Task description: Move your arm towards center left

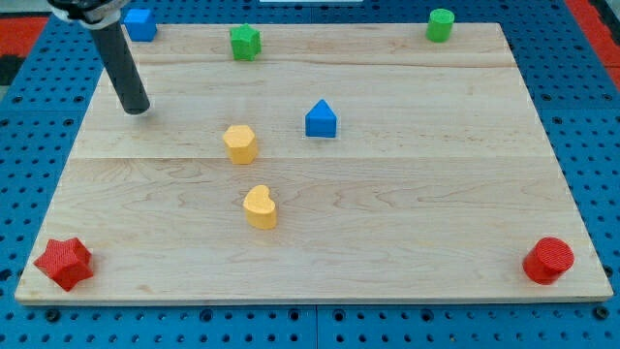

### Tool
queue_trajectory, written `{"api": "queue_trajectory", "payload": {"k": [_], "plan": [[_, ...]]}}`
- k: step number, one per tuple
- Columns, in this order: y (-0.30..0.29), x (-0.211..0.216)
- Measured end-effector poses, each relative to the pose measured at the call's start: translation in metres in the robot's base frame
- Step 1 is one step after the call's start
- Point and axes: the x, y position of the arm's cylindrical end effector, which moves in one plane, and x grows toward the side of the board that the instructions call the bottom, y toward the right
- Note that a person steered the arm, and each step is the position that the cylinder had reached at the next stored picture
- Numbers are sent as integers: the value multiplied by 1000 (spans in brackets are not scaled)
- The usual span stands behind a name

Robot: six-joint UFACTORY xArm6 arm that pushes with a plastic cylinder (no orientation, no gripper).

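Note:
My tip [137,109] rests on the wooden board [407,194] near its left edge, in the upper left part of the view. The dark rod leans up toward the view's top left. The tip touches no block. The blue cube [140,23] lies above it at the top left corner. The yellow hexagonal block [239,143] lies to its right and slightly lower. The yellow heart-shaped block [260,206] sits further down.
A green block [245,42] sits at the top edge, a green cylinder [441,24] at the top right. A blue house-shaped block [321,119] sits near the middle. A red star [64,263] is at the bottom left corner, a red cylinder [548,260] at the bottom right.

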Motion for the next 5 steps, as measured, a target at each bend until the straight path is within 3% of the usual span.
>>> {"api": "queue_trajectory", "payload": {"k": [2, 5], "plan": [[0, 54], [28, 80]]}}
